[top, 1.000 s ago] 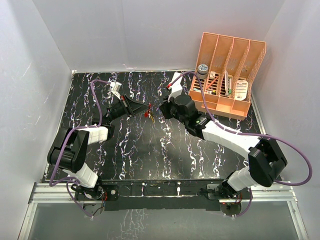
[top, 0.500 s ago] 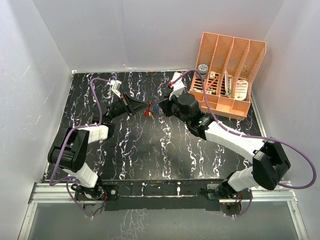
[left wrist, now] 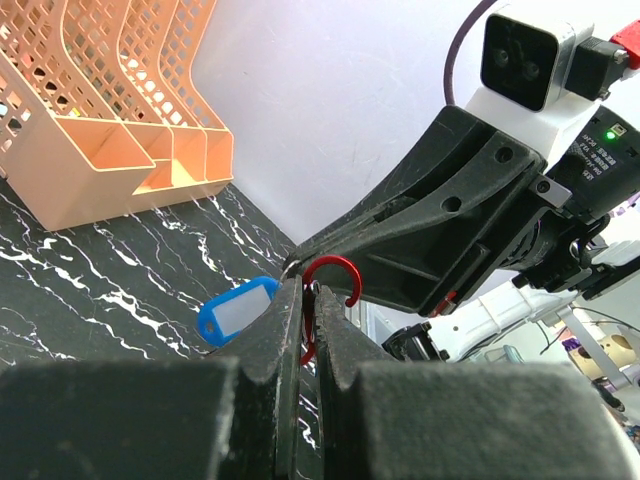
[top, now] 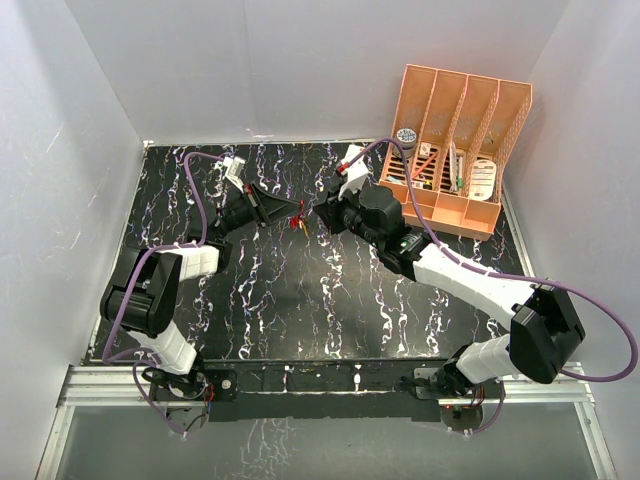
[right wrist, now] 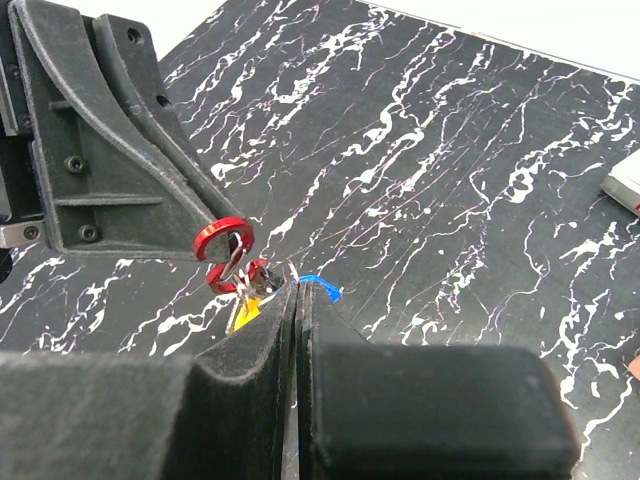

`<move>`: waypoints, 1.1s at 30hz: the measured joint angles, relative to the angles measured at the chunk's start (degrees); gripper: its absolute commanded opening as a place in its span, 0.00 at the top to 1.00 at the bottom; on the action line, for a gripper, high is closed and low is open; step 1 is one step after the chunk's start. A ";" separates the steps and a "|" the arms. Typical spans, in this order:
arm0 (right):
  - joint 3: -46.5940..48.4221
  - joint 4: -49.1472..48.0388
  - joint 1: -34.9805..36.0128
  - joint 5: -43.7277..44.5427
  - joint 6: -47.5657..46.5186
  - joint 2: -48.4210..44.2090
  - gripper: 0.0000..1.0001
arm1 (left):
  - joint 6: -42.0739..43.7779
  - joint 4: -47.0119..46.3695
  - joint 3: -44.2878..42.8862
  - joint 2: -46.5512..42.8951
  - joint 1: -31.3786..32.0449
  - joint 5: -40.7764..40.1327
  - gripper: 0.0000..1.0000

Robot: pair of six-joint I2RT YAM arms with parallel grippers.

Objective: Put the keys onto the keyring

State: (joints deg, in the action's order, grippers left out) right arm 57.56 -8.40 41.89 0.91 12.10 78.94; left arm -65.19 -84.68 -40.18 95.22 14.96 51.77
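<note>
Plan of clearances. The table (top: 300,310) offers open surface from its near edge to mid-depth, between the two arms. Toward the far edge the left gripper (top: 294,211), closed on the keyring (left wrist: 330,260), and the right gripper (top: 319,213), closed on a blue-tagged key (left wrist: 238,310), meet tip to tip. Hanging keys (right wrist: 243,290) fill the narrow gap. An orange file rack (top: 455,150) blocks the far right corner. White walls (top: 250,70) bound the left, far and right edges.
</note>
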 measured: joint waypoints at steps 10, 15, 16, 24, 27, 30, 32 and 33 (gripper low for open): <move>0.09 0.48 0.00 -2.99 0.22 0.00 1.00 | 0.02 0.00 -0.44 0.00 0.28 0.20 1.00; 0.22 0.50 0.00 -4.00 0.24 0.02 1.00 | 0.02 0.00 -0.46 0.00 0.39 0.22 1.00; 0.31 0.57 0.00 -4.13 0.24 0.02 1.00 | 0.02 0.00 -0.46 0.00 0.39 0.22 1.00; 1.09 0.81 0.00 -5.05 0.24 0.20 1.00 | 0.02 0.00 -0.46 0.00 0.44 0.33 1.00; 1.20 0.83 0.00 -5.40 0.24 0.28 1.00 | 0.02 0.00 -0.52 0.00 0.44 0.37 1.00; 1.29 0.81 0.00 -5.57 0.24 0.59 1.00 | 0.02 0.00 -0.66 0.00 0.44 0.42 1.00; 1.29 0.83 0.00 -5.70 0.24 0.92 1.00 | 0.00 0.00 -0.74 0.00 0.44 0.44 1.00; 1.29 0.85 0.00 -5.81 0.24 1.07 1.00 | 0.02 0.00 -0.76 0.00 0.44 0.48 1.00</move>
State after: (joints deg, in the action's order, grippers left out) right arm 58.85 -7.55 41.89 -4.91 12.34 80.01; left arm -65.17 -84.68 -40.95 95.22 15.40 52.25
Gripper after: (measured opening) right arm 0.008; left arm 0.032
